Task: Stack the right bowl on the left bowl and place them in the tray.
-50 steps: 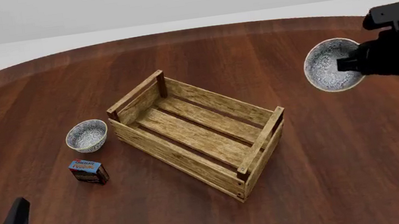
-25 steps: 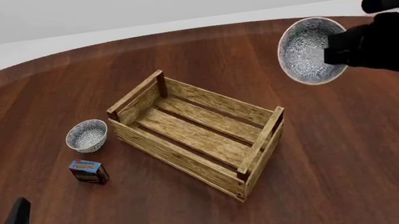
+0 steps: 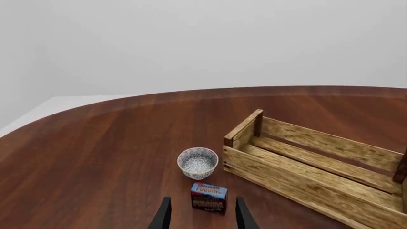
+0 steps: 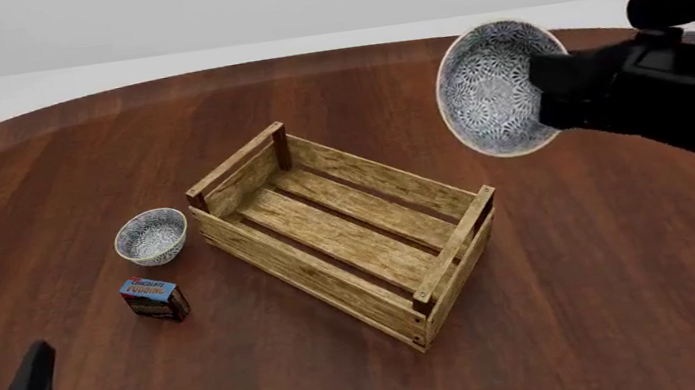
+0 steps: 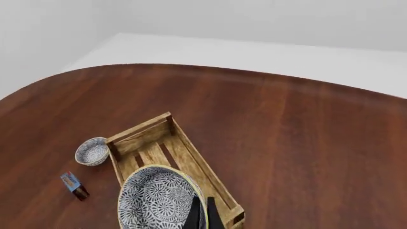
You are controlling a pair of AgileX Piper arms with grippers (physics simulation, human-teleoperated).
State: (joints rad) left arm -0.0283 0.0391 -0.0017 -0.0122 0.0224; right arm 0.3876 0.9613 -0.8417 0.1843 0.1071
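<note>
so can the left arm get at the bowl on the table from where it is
Probably yes. The left gripper is open and the bowl sits ahead of it beside the crate, but the small box lies between them, so it would likely need to come from above.

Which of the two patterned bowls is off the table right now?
The right bowl, held tilted in the right hand above the table. The left bowl sits beside the tray.

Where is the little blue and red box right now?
In the front view the small box sits on the table's left side, just in front of the left bowl and left of the tray.
</note>
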